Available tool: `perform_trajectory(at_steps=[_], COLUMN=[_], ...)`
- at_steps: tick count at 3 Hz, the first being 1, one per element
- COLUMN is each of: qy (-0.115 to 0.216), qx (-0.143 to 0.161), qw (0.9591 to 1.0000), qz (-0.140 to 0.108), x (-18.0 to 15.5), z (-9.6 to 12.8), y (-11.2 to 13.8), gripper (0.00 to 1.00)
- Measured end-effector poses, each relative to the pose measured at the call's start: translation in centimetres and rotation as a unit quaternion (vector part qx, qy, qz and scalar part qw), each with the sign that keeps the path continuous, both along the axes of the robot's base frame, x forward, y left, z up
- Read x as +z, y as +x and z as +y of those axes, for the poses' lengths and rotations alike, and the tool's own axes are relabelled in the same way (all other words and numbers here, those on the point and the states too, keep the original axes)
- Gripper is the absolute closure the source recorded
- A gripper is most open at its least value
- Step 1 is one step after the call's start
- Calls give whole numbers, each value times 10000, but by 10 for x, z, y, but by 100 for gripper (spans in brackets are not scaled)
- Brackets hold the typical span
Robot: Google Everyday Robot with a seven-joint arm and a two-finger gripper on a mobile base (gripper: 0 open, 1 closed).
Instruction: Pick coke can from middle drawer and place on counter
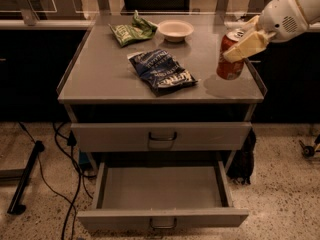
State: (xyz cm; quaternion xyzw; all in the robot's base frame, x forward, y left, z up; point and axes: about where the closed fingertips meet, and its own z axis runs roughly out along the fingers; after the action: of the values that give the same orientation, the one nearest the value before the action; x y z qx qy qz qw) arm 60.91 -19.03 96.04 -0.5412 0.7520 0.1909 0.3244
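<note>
Gripper (244, 44) at 2 o'clock, pale fingers clamped on the coke can (230, 61) | can tilted, hanging just over the counter (105, 79) near its right rim, apart from the blue chip bag (162, 71), likely for a free landing spot | middle drawer (160, 218) pulled out at 6 o'clock

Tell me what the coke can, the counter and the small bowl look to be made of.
The coke can: likely thin metal, glossy red paint, silvery top. The counter: sheet metal, matte grey, thin folded rims. The bowl: matte white, paper or plastic; cannot tell which. The claw grips the can over the counter's right side.
</note>
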Motion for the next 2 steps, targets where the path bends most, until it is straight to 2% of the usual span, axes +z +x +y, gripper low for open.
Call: perform_trajectory(at_steps=[2], qy=[219], qx=[-206], qw=[9991], qz=[284], x=[-35], z=[3], y=[29], gripper=[100])
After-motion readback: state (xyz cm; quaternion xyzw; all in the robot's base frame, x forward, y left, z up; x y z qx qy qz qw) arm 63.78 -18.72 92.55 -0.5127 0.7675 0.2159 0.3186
